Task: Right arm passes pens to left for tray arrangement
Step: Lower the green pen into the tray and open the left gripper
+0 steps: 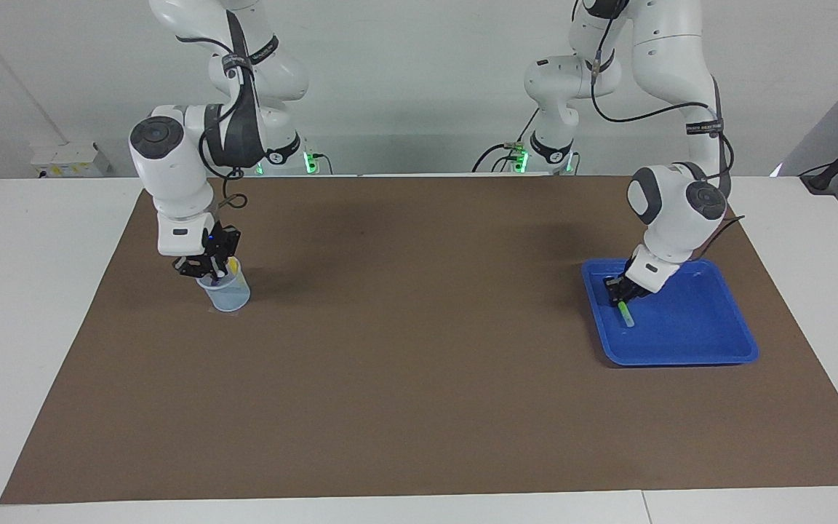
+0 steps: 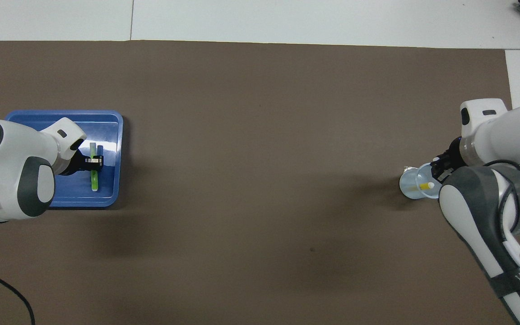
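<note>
The blue tray [image 1: 710, 342] lies at the left arm's end of the table; it also shows in the overhead view [image 2: 30, 198]. My left gripper [image 1: 618, 292] is down in the tray, shut on the green pen [image 1: 627, 316], whose pale tip rests low on the tray floor. The overhead view shows the gripper [image 2: 93, 161] across the green pen [image 2: 94, 178]. My right gripper [image 1: 206, 271] is at the rim of the pale blue mesh cup [image 1: 226, 295]. The yellow pen [image 2: 425, 185] stands in that cup [image 2: 411, 186]. The purple pen is hidden.
A brown mat [image 1: 419, 364] covers the table's middle between cup and tray. White table shows around it. A black cable [image 2: 2, 289] lies at the mat's near corner by the left arm.
</note>
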Controlling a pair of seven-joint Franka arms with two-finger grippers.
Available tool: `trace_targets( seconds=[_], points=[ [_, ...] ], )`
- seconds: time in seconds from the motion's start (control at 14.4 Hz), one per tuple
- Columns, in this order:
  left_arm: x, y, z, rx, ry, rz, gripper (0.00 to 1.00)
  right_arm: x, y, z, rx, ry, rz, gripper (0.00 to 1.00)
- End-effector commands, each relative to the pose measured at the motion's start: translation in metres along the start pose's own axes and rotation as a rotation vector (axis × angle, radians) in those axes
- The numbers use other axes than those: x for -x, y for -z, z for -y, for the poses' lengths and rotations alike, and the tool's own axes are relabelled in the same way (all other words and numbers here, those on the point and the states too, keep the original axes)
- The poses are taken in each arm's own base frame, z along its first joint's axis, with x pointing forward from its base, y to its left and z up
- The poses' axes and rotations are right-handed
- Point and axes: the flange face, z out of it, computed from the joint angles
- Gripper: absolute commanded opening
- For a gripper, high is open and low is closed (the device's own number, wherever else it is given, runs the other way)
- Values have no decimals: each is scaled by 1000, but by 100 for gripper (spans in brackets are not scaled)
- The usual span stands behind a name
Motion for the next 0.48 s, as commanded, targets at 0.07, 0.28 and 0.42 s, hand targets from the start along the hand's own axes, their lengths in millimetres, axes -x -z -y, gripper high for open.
trace_targets(
  seconds=[0.07, 0.28, 0.42],
  points=[
    [-4, -12, 1, -12, -10, 4, 99, -11, 81, -5, -5, -57, -50, 0],
    [-5, -5, 2, -6, -3, 14, 100, -35, 122, 25, -63, -143, -116, 0],
    [-11, 8, 0, 0, -3, 42, 100, -55, 131, 48, -144, -278, -169, 0]
  ],
)
